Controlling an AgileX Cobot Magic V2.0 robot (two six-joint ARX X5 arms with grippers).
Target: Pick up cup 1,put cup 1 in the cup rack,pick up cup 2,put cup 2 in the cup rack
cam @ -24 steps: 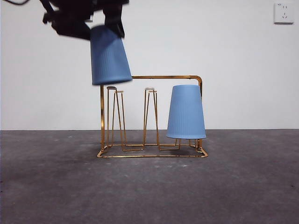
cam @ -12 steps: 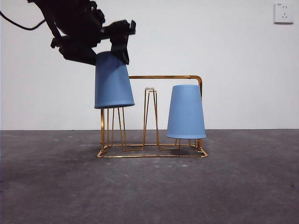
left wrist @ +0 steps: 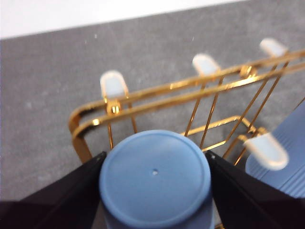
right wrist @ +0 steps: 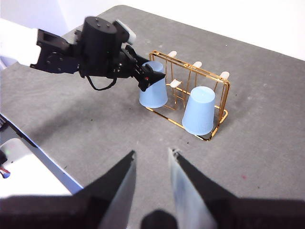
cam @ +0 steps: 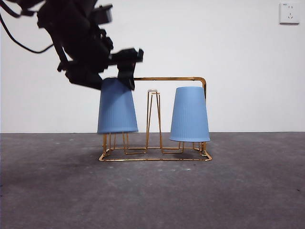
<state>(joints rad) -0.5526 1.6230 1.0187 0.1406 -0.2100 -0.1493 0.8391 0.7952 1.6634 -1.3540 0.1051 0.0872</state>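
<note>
My left gripper (cam: 116,72) is shut on an upside-down blue cup (cam: 117,107) and holds it low over the left pegs of the gold wire cup rack (cam: 167,78). The cup's rim is near the rack's base. In the left wrist view the jaws of the left gripper (left wrist: 156,158) clamp the cup's base (left wrist: 155,176), with the rack's handle frame (left wrist: 157,93) behind. A second blue cup (cam: 189,114) sits upside down on the rack's right pegs. My right gripper (right wrist: 150,157) is nearly closed and empty, high above the table, away from the rack (right wrist: 224,95).
A middle peg with a pale tip (cam: 152,91) stands free between the two cups. A wall socket (cam: 289,13) is at the top right. The table's edge and a white surface (right wrist: 19,167) lie at the lower left of the right wrist view.
My left gripper has come down and slightly right with the cup, lowering it from above the rack's left pegs to down over them. The second cup and the rack have not moved.
</note>
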